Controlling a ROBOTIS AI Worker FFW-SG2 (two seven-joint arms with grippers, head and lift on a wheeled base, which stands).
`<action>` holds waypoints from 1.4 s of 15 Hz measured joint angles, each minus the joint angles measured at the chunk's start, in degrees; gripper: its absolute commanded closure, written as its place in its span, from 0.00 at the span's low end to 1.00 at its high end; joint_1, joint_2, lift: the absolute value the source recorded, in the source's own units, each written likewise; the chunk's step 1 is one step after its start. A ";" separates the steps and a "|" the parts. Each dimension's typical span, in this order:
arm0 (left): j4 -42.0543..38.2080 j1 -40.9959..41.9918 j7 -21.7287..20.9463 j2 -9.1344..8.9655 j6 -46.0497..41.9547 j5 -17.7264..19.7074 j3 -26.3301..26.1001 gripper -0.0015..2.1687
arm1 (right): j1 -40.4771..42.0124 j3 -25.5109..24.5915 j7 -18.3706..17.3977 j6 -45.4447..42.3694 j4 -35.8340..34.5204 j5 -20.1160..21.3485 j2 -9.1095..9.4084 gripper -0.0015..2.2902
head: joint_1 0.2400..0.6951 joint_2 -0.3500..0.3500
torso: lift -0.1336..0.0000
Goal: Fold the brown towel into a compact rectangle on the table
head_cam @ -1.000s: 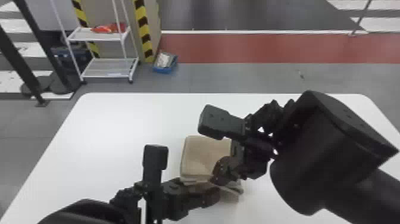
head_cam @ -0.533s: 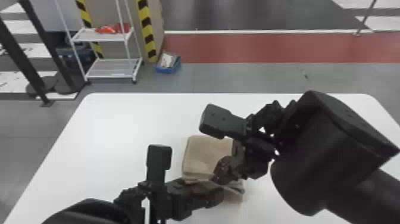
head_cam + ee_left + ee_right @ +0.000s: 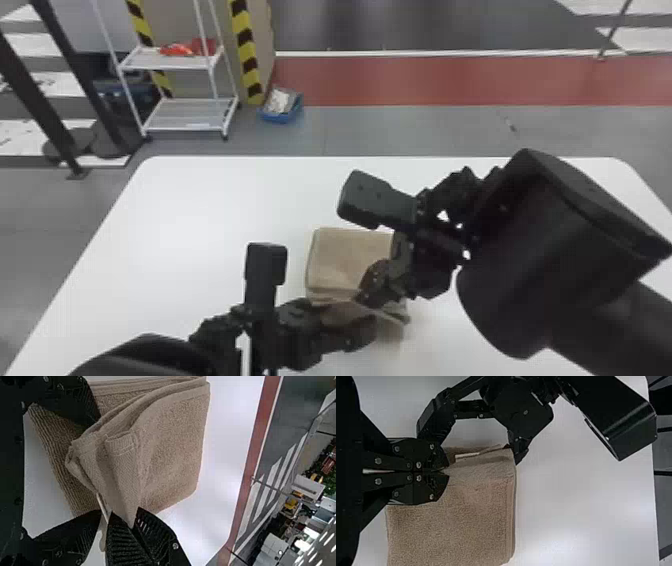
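Short of the table's (image 3: 200, 210) far edge, the towel (image 3: 340, 257) looked mostly folded, one flap left; the right gripper (image 3: 447, 471) pinched it, the left gripper (image 3: 99, 465) gaped.

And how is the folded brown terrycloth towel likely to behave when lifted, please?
The towel should be floppy, as its layers bend and gape along one edge. It probably won't slip much, given its rough, looped surface. The folds could loosen, since nothing visible fastens them.
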 measured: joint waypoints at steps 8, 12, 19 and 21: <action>-2.55 1.19 -4.71 0.22 0.01 -2.32 1.86 0.06 | 0.34 -0.40 -0.44 0.00 0.01 0.00 0.45 0.52 | 1.00 0.59 | 0.07; -3.45 1.97 -6.96 0.32 1.21 -4.95 3.31 0.06 | 0.42 -0.40 -0.79 0.00 0.12 0.00 0.66 0.52 | 1.00 0.62 | 0.07; -5.02 3.59 -7.79 0.33 2.47 -7.16 7.91 0.06 | 0.94 -0.31 -0.70 0.03 0.12 0.07 0.70 0.52 | 1.00 0.71 | 0.07; -5.65 3.87 -7.74 0.28 2.76 -6.75 9.62 0.06 | 1.03 -0.23 -0.75 0.06 0.06 0.08 0.76 0.52 | 1.00 0.74 | 0.07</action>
